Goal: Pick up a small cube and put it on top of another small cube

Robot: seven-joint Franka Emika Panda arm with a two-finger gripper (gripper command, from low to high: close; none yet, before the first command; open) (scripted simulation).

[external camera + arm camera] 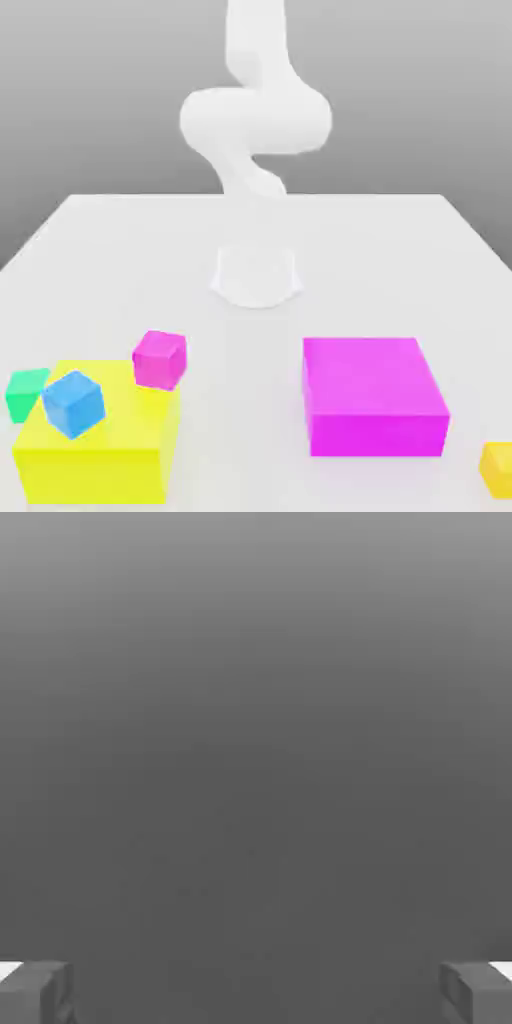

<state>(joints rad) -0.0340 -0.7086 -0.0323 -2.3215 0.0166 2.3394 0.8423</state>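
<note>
White table (400, 250), no writing anywhere; green cube (25, 393) lower left beside yellow block (95, 460); gripper (256, 992) fingers spread wide.

No text, label, brand, number or sign can be read on anything here.

— Where do we find the small cube (26, 393)?

— At the exterior view's left, beside the big block (95, 440), on its far left side; we think they touch, though the edge is hard to read.

— What sits on that block?

— We see a second cube (73, 403) on its top, near the left. A third cube (160, 358) is at its far right corner, seemingly tilted.

— Elsewhere on the table (400, 250)?

— A wide block (373, 395) lies well apart to the right, another cube (497, 467) beyond it. The arm's base (257, 275) stands behind them all, centrally.
</note>
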